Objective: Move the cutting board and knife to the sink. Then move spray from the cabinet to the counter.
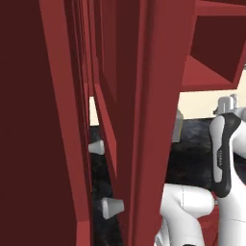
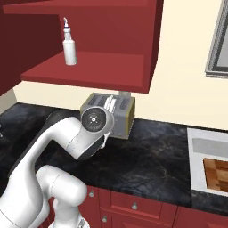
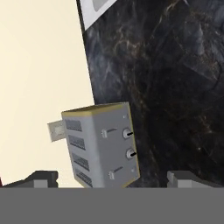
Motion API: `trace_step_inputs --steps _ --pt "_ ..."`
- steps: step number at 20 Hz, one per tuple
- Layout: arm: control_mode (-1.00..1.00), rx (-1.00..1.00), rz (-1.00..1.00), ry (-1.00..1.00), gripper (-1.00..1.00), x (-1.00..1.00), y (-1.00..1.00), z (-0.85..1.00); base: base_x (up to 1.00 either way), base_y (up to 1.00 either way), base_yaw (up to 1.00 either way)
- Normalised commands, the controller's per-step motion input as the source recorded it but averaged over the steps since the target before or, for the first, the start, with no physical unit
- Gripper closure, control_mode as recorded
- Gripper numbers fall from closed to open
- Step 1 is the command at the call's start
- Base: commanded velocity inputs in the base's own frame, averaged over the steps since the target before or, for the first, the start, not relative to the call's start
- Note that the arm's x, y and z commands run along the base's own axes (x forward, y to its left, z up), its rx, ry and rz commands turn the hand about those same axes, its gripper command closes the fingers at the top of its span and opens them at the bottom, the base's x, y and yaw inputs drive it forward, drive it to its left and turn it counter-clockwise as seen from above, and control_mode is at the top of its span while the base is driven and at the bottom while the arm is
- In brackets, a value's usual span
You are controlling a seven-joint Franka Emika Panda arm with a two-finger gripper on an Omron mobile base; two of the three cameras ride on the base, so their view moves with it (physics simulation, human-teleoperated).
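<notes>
The white spray stands upright on the shelf of the open-front red cabinet. In the hand view my gripper is open, its two dark fingertips far apart with nothing held. It points at a grey toaster on the black counter. From the right base camera, my hand hovers just in front of that toaster, well below the spray. At the right edge, the checkered cutting board lies inside the white sink. The knife is out of view.
The toaster stands against the cream wall under the cabinet shelf. A tall red cabinet side with grey knobs looms close in the left base view. Red base cabinets run below the counter. A window frame hangs above the sink.
</notes>
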Motion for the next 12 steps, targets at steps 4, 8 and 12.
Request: trace_step_inputs --steps 4,8,12 --pt "1.00 0.00 0.00 0.00 -1.00 0.00 0.00 0.00 1.00 0.70 0.00" --pt "1.00 0.00 0.00 0.00 -1.00 0.00 0.00 0.00 0.89 0.90 0.00" --pt "1.00 0.00 0.00 0.00 -1.00 0.00 0.00 0.00 0.68 1.00 0.02"
